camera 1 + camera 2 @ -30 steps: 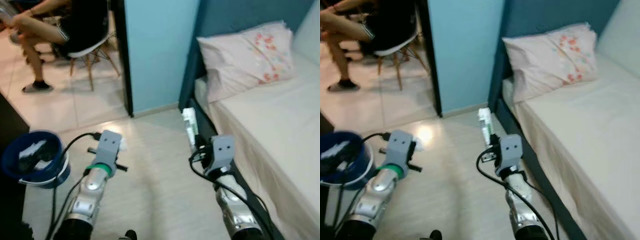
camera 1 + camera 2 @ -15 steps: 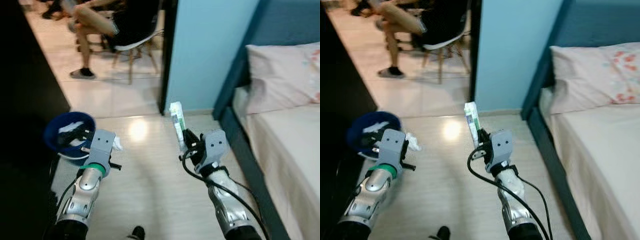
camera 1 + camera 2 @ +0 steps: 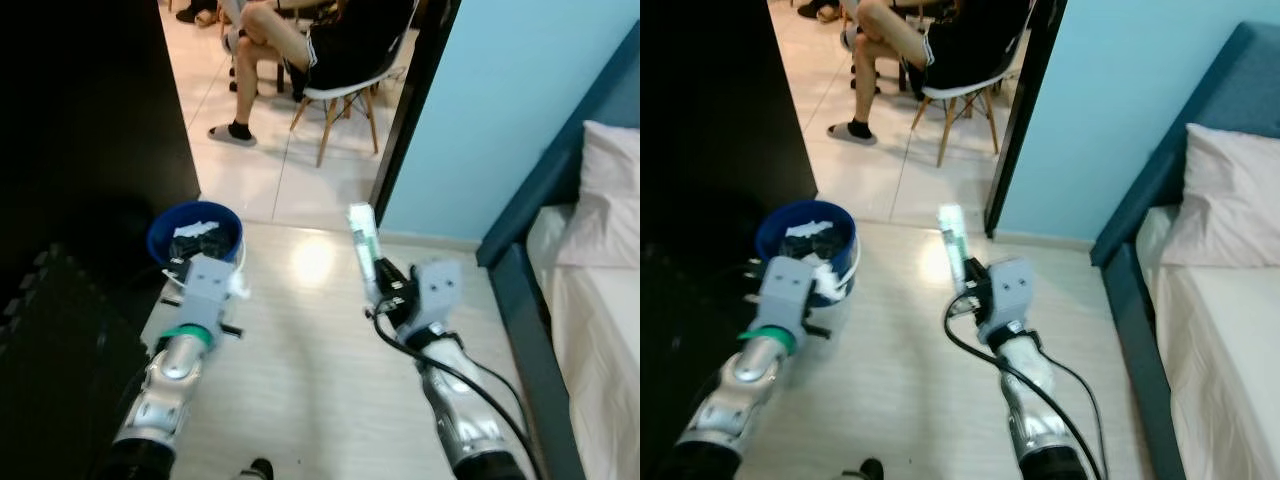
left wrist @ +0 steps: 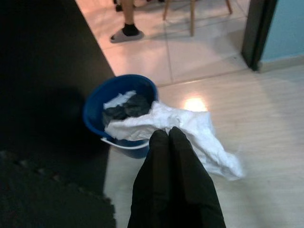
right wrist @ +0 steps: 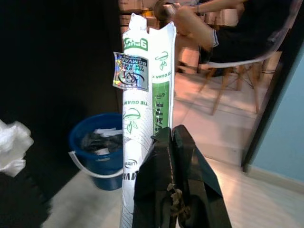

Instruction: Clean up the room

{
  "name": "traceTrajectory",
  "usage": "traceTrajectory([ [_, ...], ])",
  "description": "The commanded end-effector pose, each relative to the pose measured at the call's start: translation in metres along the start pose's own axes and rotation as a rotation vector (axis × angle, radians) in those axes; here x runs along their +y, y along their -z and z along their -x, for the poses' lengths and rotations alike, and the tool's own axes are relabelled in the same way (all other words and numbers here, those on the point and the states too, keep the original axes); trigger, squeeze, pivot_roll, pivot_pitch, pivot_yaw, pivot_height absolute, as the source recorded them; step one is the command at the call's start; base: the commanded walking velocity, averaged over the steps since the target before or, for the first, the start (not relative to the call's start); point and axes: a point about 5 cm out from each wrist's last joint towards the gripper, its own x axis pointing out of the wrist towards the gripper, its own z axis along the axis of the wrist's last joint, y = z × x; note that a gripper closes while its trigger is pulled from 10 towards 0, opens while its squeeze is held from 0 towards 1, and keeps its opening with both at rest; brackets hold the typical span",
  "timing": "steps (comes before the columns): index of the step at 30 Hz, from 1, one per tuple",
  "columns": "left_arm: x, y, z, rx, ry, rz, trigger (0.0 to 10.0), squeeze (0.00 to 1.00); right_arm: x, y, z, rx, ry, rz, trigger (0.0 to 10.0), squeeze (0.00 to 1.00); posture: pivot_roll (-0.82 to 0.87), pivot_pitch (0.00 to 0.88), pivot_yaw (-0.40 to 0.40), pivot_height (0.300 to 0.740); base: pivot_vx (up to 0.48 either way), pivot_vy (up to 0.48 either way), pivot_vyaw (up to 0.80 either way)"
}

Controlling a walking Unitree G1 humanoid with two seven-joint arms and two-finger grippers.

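Turning is what has just happened: a second ago the bed and pillow took up the right of our head views, and now the doorway, the dark cabinet and the blue bucket [image 3: 195, 235] sit before us, so the camera has swung rather than the things.

Our left gripper [image 4: 170, 137] is pinched shut on a crumpled white tissue [image 4: 190, 135], held just short of the bucket's near rim. Our right gripper [image 5: 170, 137] is clamped on a flattened white-and-green packet [image 5: 142, 118] (a vape wrapper, by the print), held upright above the pale floor [image 3: 300, 370].

We judge that the bucket serves as the bin here, and that we are to drop both pieces of litter in it; the left one looks closest to release.

The bucket already holds dark and white scraps, though what they are we cannot tell. The cabinet's face is too dark to read. A person [image 3: 320, 45] sits on a chair beyond the doorway, cut off by the top edge. The bed [image 3: 1210, 300] is cropped at the right edge.
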Motion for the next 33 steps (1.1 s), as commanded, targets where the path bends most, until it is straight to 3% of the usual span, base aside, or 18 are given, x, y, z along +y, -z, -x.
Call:
traceTrajectory([
  [1, -0.0081, 0.0042, 0.0002, 0.021, 0.018, -0.004, 10.0, 0.0, -0.0086, 0.0097, 0.0082, 0.05, 0.04, 0.006, 10.0, 0.0, 0.07, 0.064, 0.001, 0.74, 0.461, 0.0, 0.0],
  [10, -0.0086, 0.0039, -0.001, 0.019, 0.017, -0.008, 10.0, 0.0, -0.0144, 0.0141, 0.0115, 0.078, 0.065, 0.024, 10.0, 0.0, 0.07, 0.055, 0.001, 0.74, 0.461, 0.0, 0.44],
  [28, -0.0082, 0.005, -0.0008, 0.023, 0.014, -0.01, 10.0, 0.0, -0.015, 0.0112, 0.0108, 0.061, 0.057, -0.019, 10.0, 0.0, 0.07, 0.065, 0.004, 0.74, 0.461, 0.0, 0.0],
  [33, -0.0081, 0.0052, -0.0011, 0.024, 0.014, -0.01, 10.0, 0.0, -0.0165, 0.0115, 0.011, 0.062, 0.069, -0.024, 10.0, 0.0, 0.07, 0.065, 0.004, 0.74, 0.46, 0.0, 0.57],
])
